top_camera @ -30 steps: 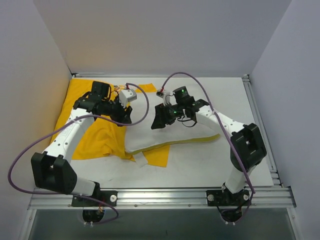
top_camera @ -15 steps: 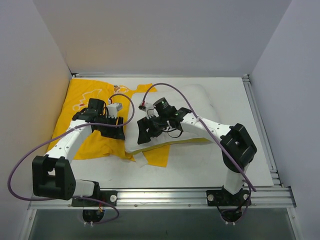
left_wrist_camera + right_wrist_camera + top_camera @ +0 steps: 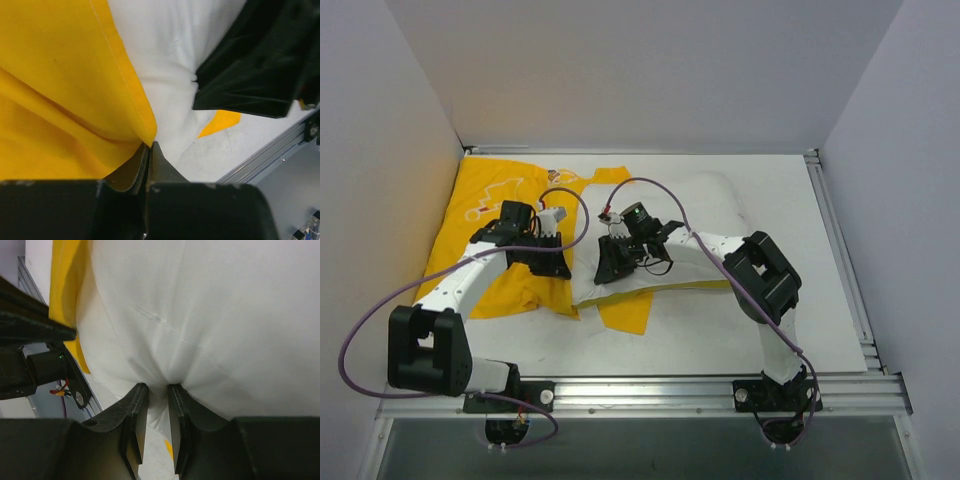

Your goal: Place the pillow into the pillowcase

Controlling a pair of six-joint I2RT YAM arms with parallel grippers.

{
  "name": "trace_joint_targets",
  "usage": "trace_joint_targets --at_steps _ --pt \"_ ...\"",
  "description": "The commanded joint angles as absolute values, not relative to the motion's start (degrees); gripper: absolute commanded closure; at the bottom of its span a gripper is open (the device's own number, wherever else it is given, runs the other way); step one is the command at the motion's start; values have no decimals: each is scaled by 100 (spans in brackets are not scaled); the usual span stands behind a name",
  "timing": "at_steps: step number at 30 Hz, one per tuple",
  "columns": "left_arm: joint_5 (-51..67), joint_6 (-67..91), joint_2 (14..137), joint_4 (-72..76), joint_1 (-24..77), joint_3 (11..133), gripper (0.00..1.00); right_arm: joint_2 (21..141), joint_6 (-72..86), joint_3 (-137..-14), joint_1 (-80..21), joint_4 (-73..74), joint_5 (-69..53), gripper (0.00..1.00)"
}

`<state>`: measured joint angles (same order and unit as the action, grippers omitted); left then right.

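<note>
Pillowcase [image 3: 480,200] cloth covers the left part of the table [image 3: 720,330], bright yellow and rumpled. The white pillow [image 3: 710,205] lies across the middle, and its left end overlaps the yellow cloth's right edge.

The left gripper [image 3: 558,268] sits low at that overlap. In its wrist view the jaws are pressed together at the tips [image 3: 150,147], and a stitched edge of the pillowcase [image 3: 50,75] runs straight down into the seam between them. The pillow [image 3: 165,50] lies just beyond that edge, on the far side of the pinch and outside the jaws.

The right gripper [image 3: 603,272] meets the pillow's left end, just beside the left gripper. Its wrist view shows the two fingers [image 3: 137,405] drawn close with a narrow gap. A puckered fold of the pillow [image 3: 200,315] is nipped between them [image 3: 156,390], with creases fanning out from the pinch. A strip of yellow pillowcase [image 3: 62,285] shows along the pillow's left side there, apart from these jaws.
</note>
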<state>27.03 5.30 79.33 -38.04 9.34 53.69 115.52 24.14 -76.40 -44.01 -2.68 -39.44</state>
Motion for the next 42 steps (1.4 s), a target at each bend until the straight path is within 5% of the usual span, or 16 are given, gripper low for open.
trace_joint_targets --at_steps 1,14,19,24,30,37,42 --pt "3585 562 7490 -3428 993 5607 100 11716 2864 -7883 -4386 -869 -3990 77" --pt "5045 2575 7532 -1662 1301 5678 100 11320 5623 -7419 -4044 -3883 -4034 82" --pt "4423 1602 8163 -1809 1213 5861 100 10865 3333 -7716 -3657 -1605 -4508 59" --pt "4245 206 8543 -2759 1160 6547 68 9907 1154 -6841 -3533 539 -4377 39" --pt "4298 -1201 7946 -3374 1055 6951 26 8518 -1251 -5530 -3998 1448 -3351 31" --pt "3385 -2276 8506 -4403 1827 7794 20 7454 -3266 -4238 -5465 1048 -1286 28" --pt "3436 -1934 9087 -4465 1978 8243 19 8276 -3428 -4253 -6335 108 -187 23"
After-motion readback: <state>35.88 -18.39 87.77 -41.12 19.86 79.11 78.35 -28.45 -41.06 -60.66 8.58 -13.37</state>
